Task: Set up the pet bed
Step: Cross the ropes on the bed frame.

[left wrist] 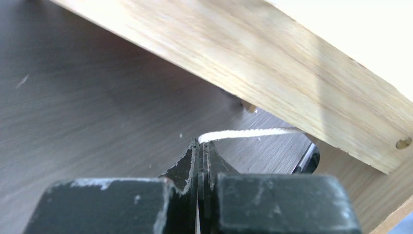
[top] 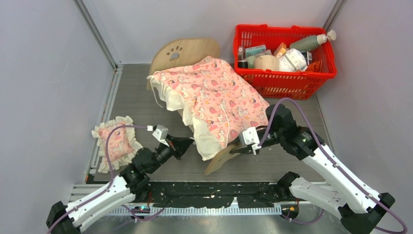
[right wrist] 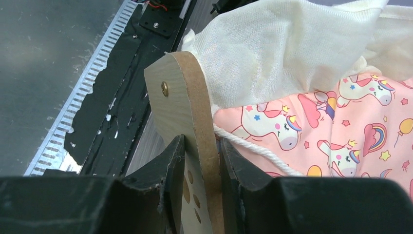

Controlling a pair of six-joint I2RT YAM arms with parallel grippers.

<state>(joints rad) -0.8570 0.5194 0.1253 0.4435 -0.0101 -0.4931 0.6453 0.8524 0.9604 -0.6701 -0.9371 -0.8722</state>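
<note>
The pet bed (top: 187, 51), a light plywood frame with a paw-print headboard, lies diagonally across the table with its near end raised. A pink patterned blanket (top: 214, 97) with cream lining covers it. My right gripper (top: 238, 147) is shut on the bed's footboard (right wrist: 180, 92), one finger on each face of the board (right wrist: 200, 141). My left gripper (top: 187, 144) is well above the table beside the bed's left rail (left wrist: 292, 73). Its fingers are pressed together on the end of a white cord (left wrist: 243, 132) that runs under the rail (left wrist: 202, 146). A white cord (right wrist: 253, 148) also lies over the blanket by the right fingers.
A small pink frilled pillow (top: 116, 141) lies on the table at the left. A red basket (top: 285, 78) filled with bottles and packets stands at the back right. Grey walls enclose the table on three sides.
</note>
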